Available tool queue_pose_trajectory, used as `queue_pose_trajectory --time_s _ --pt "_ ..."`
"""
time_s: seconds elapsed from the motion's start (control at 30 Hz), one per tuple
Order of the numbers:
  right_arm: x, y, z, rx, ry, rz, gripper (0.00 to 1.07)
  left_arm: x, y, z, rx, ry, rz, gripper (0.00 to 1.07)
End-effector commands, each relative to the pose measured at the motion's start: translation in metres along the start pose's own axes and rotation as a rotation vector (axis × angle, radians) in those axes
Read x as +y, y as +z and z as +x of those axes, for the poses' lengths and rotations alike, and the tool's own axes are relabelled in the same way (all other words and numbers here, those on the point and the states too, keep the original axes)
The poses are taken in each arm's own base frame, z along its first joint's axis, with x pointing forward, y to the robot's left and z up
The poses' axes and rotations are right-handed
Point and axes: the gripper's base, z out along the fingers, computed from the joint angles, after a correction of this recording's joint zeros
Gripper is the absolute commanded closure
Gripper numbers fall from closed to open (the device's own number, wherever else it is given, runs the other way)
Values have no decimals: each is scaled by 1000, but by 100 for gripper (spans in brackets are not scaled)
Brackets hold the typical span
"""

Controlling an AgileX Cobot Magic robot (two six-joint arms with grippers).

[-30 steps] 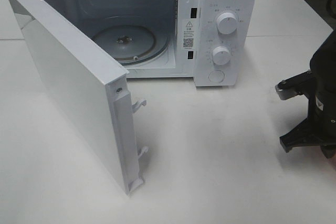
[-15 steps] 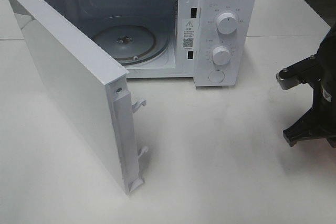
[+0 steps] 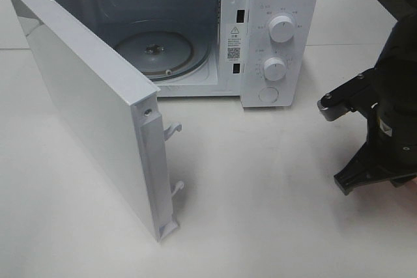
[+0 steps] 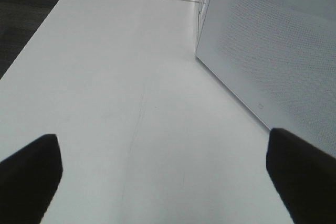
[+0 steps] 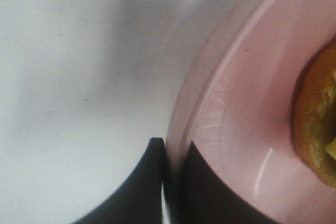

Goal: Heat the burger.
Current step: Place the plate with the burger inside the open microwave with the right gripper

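Only golden-brown burger [image 5: 318, 121] edge visible, resting on pink plate [image 5: 247, 124].

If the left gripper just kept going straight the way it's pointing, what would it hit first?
Most likely the bare table: the open left gripper angles down at it, nothing between its fingers. The microwave door stands to one side of that line, though depth is unclear.

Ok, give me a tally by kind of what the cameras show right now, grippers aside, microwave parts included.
microwave: 1
dials: 2, upper and lower
glass turntable: 1
pink plate: 1
burger: 1
total: 6
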Motion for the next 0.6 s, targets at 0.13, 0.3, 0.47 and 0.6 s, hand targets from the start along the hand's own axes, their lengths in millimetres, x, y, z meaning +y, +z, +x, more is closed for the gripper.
queue_pose_trajectory --time_s 0.13,0.3,0.47,0.6 --pt "7 -10 5 -13 -94 65 107 0 -2 1 -28 -4 3 9" --pt "16 -21 8 -59 -128 56 107 0 -2 1 -28 -4 3 9" --pt "18 -31 11 -97 -140 50 107 0 -2 1 -28 -4 3 9" --pt "21 -35 15 -110 -161 53 107 0 -2 1 -28 -4 3 9"
